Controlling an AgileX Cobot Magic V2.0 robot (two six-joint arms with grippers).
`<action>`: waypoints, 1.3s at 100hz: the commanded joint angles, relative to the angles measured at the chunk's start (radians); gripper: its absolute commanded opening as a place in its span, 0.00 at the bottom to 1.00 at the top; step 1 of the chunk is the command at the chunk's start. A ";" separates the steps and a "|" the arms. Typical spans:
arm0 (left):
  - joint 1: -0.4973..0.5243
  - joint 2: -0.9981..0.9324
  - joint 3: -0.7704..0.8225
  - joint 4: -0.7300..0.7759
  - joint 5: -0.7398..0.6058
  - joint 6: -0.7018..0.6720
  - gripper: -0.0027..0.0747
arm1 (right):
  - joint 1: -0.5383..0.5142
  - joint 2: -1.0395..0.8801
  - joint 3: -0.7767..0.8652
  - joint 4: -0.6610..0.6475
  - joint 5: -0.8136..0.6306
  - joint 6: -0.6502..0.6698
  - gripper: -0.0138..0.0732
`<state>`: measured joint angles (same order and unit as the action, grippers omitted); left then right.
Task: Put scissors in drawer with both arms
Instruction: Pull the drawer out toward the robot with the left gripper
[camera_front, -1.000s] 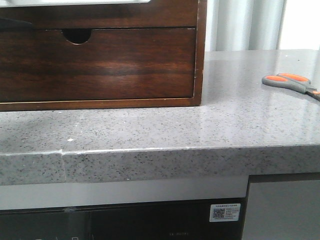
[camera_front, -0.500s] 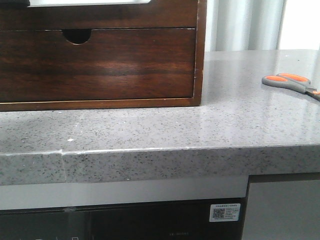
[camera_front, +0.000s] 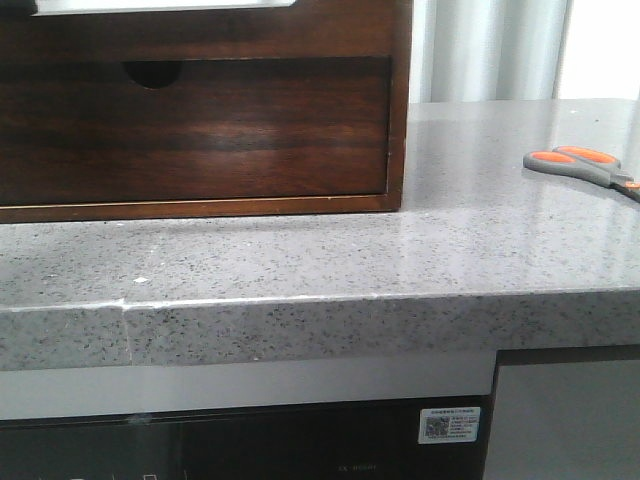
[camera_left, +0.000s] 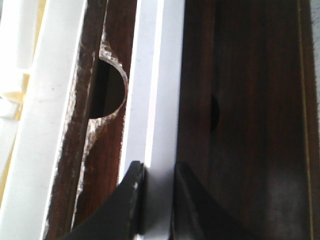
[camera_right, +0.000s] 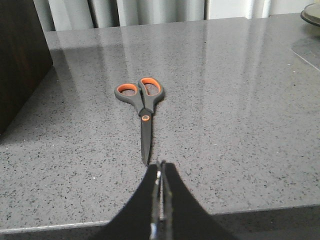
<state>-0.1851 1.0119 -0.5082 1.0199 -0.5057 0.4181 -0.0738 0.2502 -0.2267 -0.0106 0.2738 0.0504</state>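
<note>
In the front view the upper drawer (camera_front: 195, 125) sits slightly out of its wooden case (camera_front: 400, 100) on the grey counter (camera_front: 330, 260), and the scissors (camera_front: 582, 167) lie flat well to the right of the case, on the robot's right side; only a dark bit of the left gripper shows here, at the top left corner. In the left wrist view the left gripper (camera_left: 156, 182) hangs over the case by a half-round finger notch (camera_left: 110, 90), its fingers a narrow gap apart with a pale strip showing between them; whether they press on anything cannot be told. In the right wrist view the right gripper (camera_right: 159, 192) has its fingers pressed together and holds nothing. The scissors (camera_right: 142, 107) lie straight ahead of it, long axis in line with the fingers, blade tip nearest and just short of them, orange-lined loops at the far end, the dark case off to one side. The right arm is plainly the nearer one, and its jaws would probably need to part before closing across the blades.
</note>
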 joint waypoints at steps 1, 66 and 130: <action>-0.005 -0.061 0.025 -0.028 -0.077 -0.034 0.01 | 0.004 0.018 -0.033 0.000 -0.074 -0.004 0.08; -0.005 -0.451 0.239 -0.028 -0.119 -0.120 0.01 | 0.028 0.018 -0.033 0.000 -0.069 -0.004 0.08; -0.005 -0.455 0.240 -0.023 -0.161 -0.166 0.40 | 0.028 0.018 -0.033 0.000 -0.102 -0.004 0.08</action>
<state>-0.1851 0.5614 -0.2336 1.0645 -0.5764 0.2769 -0.0454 0.2502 -0.2267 -0.0106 0.2704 0.0504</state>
